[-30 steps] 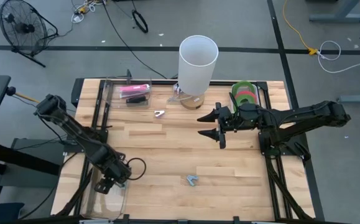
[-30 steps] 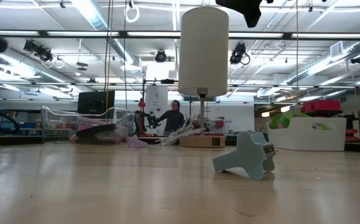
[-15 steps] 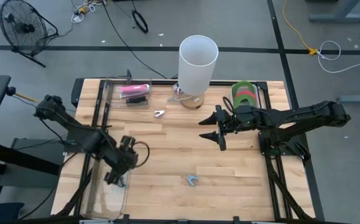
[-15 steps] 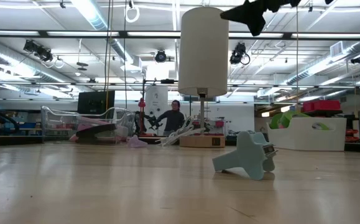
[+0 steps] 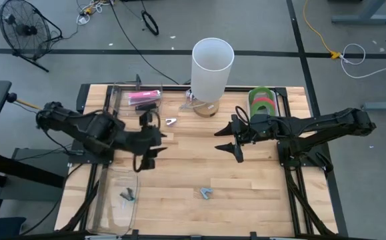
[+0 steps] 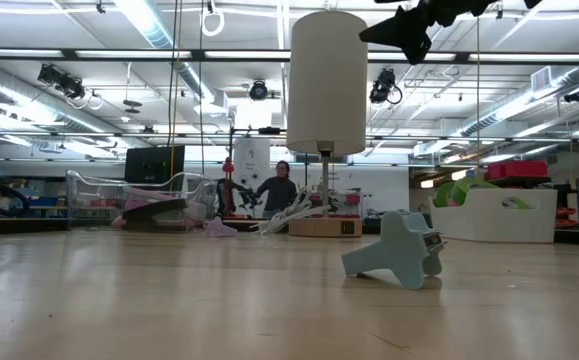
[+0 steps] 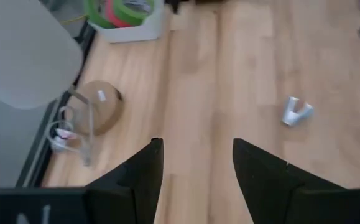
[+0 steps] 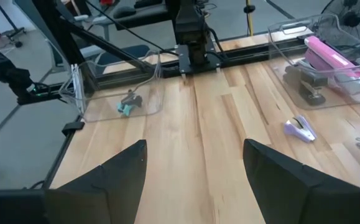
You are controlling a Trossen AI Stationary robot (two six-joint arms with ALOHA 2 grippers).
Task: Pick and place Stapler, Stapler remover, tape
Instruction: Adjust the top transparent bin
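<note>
The pink stapler [image 5: 144,98] lies in a clear container at the far left. Green and red tape rings [image 5: 262,101] lie in a white box at the far right. One light blue staple remover [image 5: 206,193] rests on the bare table near the front. A lavender one [image 5: 171,122] lies by the lamp. A teal one [image 5: 127,195] lies in the clear bin at the near left. My left gripper [image 5: 151,152] hovers open above the table's left middle, holding nothing. My right gripper [image 5: 227,143] hovers open right of centre, holding nothing.
A lamp with a tall white shade [image 5: 213,63] stands at the far middle on a round wooden base [image 7: 102,106]. The clear bin [image 5: 116,200] stands at the near left corner. Bare wood lies between the two grippers.
My left gripper has risen out of the clear bin and swung toward the far edge and the table's middle, tipping from pointing down to a shallow slant. The teal staple remover stays in the bin. My right gripper has tipped its fingers a little downward.
</note>
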